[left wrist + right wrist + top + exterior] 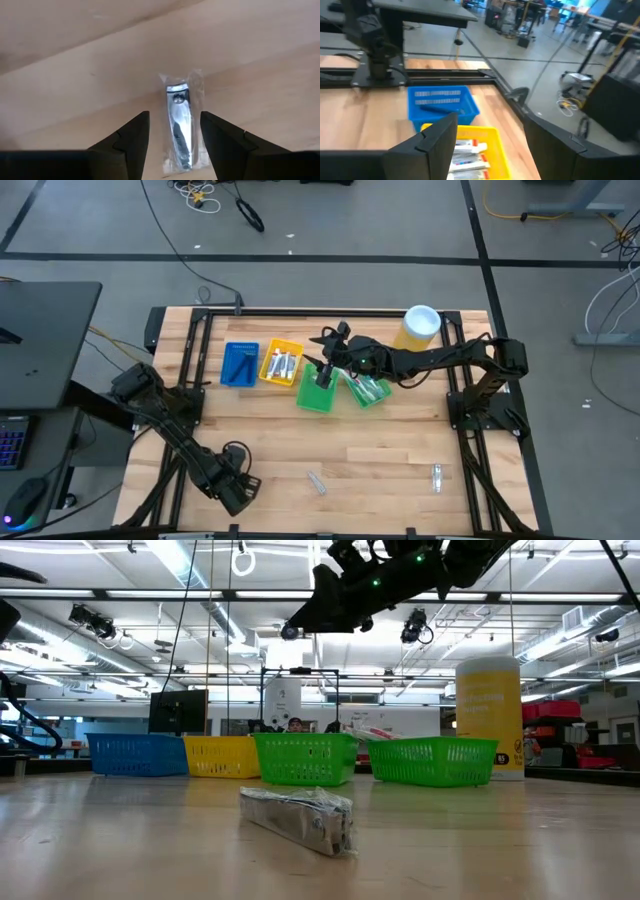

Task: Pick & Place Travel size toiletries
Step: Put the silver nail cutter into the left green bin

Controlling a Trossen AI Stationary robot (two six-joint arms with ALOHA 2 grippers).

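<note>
Left tool: open over the near-left part of the worktop, fingers spread to either side of a wrapped nail clipper but apart from it; nothing gripped.

Right tool: open and empty, hanging above the green bin in the row of bins at the far side.

Task's things: the wrapped clipper lies flat on the bare wood under the left tool; a second small wrapped silvery piece lies near the front right, well apart. White tubes already sit in the yellow bin, dark pieces in the blue bin.

Clipper, material and shape: slim polished metal bar with a rivet at one end and a ridged file along the lever, sealed in a clear crinkled sleeve wider than the metal.

Handling, as a judgement: light and rigid, not fragile. The film looks slippery and the piece lies low, so the fingers likely need to reach right down to the wood.

Where to hold, as a judgement: across the narrow width at mid-length, on the metal rather than the loose wrapper edges, which would just crumple.

Bins: small plastic baskets with slotted walls, two of them green; the second green bin stands just beside the first.

Worktop: pale wooden planks, smooth, visible seams.

Canister: tall, yellow, white lid, far right corner.
</note>
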